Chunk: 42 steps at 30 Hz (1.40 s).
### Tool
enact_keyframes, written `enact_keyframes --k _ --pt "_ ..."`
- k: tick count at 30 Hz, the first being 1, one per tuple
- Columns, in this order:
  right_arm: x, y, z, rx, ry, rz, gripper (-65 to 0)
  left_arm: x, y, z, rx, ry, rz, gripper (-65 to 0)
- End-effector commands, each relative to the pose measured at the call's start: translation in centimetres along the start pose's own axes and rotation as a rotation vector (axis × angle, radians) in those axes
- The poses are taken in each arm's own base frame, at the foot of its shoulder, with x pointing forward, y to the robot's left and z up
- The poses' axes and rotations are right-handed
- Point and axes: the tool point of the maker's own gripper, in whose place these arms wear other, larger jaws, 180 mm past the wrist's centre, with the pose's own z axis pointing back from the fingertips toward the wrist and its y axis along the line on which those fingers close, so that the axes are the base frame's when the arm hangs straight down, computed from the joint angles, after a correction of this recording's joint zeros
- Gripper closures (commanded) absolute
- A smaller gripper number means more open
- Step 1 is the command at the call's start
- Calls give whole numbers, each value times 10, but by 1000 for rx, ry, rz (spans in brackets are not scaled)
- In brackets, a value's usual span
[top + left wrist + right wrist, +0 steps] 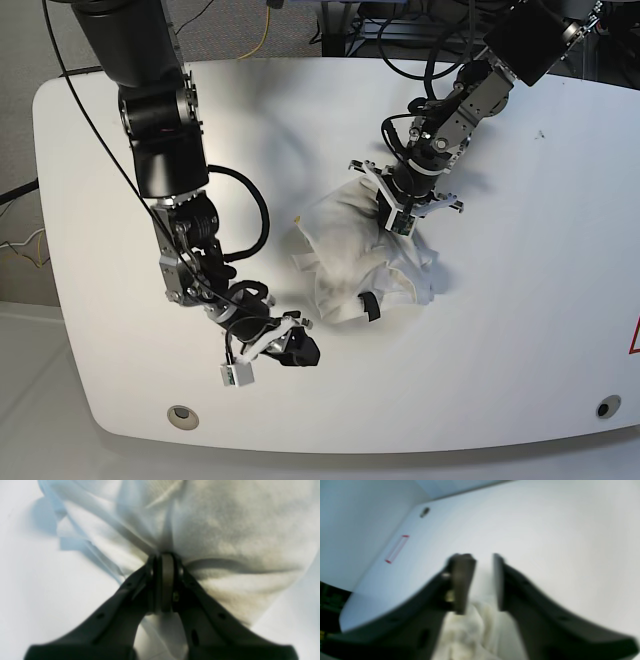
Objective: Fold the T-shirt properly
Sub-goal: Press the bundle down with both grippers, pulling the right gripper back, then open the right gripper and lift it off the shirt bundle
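The white T-shirt lies crumpled in a heap at the middle of the white table, its small black tag showing at the near side. At the heap's far right top, my left gripper is shut on a bunched fold of it; the wrist view shows the cloth pinched between the closed fingertips of the left gripper. My right gripper hovers by the heap's near left edge. Its jaws stand apart with nothing between the tips, and a bit of cloth shows below them.
A red mark sits on the table at the right rim. Round holes are near the front corners. Cables hang behind the table.
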Motion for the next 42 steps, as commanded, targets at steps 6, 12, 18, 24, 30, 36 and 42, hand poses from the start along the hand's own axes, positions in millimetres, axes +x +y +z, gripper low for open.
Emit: enact_keyframes --k 6,12,18,24,30,36,42 --pt "27 19 25 49 -12 100 -322 -99 -1 20 -18 441 43 -25" --pt "29 24 45 47 26 131 -272 -91 3 16 -13 425 39 -25" --pt "13 28 52 52 63 134 -263 -88 7 15 -6 419 34 -25" --pt "-13 25 55 47 98 99 -263 -86 9 14 -2 416 32 -25" --pt "-29 33 50 62 123 92 -263 -92 20 17 16 441 12 -25" --pt "-41 46 38 61 148 126 -262 -94 26 18 46 445 -97 -25" --pt "-48 56 29 57 161 161 -232 -97 23 20 53 440 -201 -25"
